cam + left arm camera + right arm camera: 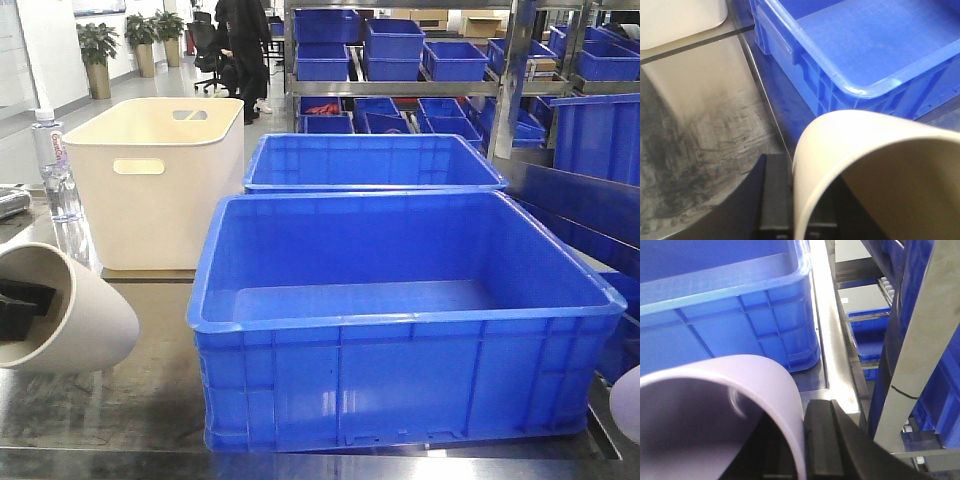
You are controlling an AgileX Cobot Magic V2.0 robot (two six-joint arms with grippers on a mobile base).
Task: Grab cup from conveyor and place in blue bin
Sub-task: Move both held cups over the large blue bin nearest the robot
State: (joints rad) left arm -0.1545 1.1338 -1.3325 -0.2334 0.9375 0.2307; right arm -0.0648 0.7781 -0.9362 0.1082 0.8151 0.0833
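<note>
While the left gripper (pixel 796 200) clamps the wall of a smooth cream cup (pixel 70 310), the cup hangs tilted, left of the rectangular ribbed-plastic blue bin (pixel 400 370).
One black finger (pixel 775 195) presses outside the cup wall and another sits within the mouth; the cup is above the scuffed steel tabletop (pixel 705 125), near the bin's front-left corner but apart from it. The right gripper (pixel 807 440) grips a smooth lavender cup (pixel 715 405) by its wall, off the bin's right side. Behind the bin stand a second blue crate (pixel 370 165) and a cream plastic tub with handle slots (pixel 150 200); a clear water bottle (pixel 55 160) stands far left.
</note>
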